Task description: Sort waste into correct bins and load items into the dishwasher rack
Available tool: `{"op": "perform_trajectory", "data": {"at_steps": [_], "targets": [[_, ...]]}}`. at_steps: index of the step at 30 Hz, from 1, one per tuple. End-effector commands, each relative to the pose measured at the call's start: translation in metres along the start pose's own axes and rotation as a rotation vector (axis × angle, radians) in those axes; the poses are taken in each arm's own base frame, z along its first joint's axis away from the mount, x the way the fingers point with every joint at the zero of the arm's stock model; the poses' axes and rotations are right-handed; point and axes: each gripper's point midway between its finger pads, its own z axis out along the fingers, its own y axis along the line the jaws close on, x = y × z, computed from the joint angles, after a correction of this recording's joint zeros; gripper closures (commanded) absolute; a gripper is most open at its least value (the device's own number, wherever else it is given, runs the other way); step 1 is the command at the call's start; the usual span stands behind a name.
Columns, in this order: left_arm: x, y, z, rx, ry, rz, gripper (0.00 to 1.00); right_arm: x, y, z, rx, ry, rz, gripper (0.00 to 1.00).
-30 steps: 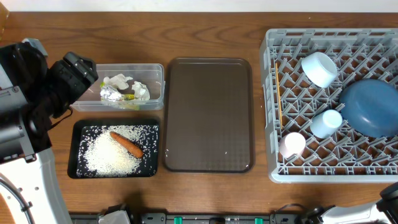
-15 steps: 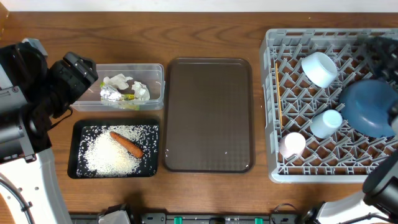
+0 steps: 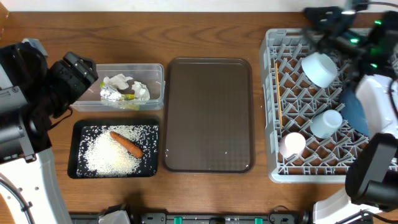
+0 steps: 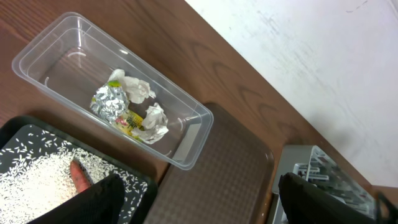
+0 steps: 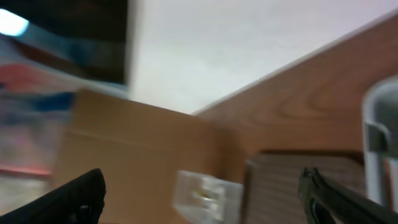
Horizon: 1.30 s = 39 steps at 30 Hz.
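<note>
Waste (image 3: 124, 87) sits in clear tub (image 3: 159, 70) & black tray (image 3: 76, 149), cups (image 3: 326, 122) in rack (image 3: 270, 106): lift R gripper (image 5: 200, 180) (wide open, empty, like L gripper (image 4: 199, 186)) straight up, clear of white bowl (image 3: 319, 68).

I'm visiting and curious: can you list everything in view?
clear tub: 1, transparent, far left
crumpled paper: 2 pieces, white, in tub
wrapper: 1, silver and green-yellow, in tub
black tray: 1, near left
rice: heap, white, in black tray
carrot: 1, orange, on rice
serving tray: 1, brown, centre
rack: 1, grey, right
bowl: 1, white, in rack
light blue cup: 1, in rack
pink cup: 1, in rack
bowl: 1, blue, in rack
chopsticks: count unclear, wooden, rack's left side
left gripper: 1, black, open, by tub's left end
right gripper: 1, black, open, near rack's far edge
</note>
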Motion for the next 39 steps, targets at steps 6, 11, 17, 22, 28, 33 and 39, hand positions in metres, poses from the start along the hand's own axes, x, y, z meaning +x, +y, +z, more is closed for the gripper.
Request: {"op": "perform_trajectory", "data": {"at_steps": [6,11,17,22,28,33,39], "targets": [[-0.002,0.001,-0.002,-0.008,-0.01,0.012,0.18,0.026,-0.034,0.047,0.524,0.03,-0.595,0.01],[-0.002,0.001,-0.002,-0.008,-0.009,0.012,0.18,0.046,-0.02,0.039,0.714,0.164,-0.766,0.01],[-0.002,0.001,-0.002,-0.008,-0.01,0.012,0.18,0.059,0.042,0.01,0.72,0.179,-0.859,0.01],[-0.002,0.001,-0.002,-0.008,-0.01,0.012,0.18,0.065,0.089,-0.028,0.695,0.113,-0.893,0.01],[-0.002,0.001,-0.002,-0.008,-0.01,0.012,0.18,0.075,0.124,-0.061,0.671,0.058,-0.92,0.01],[-0.002,0.001,-0.002,-0.008,-0.01,0.012,0.18,0.079,0.133,-0.071,0.663,0.042,-0.929,0.01],[-0.002,0.001,-0.002,-0.008,-0.01,0.012,0.18,0.079,0.132,-0.071,0.665,0.046,-0.927,0.01]]}}
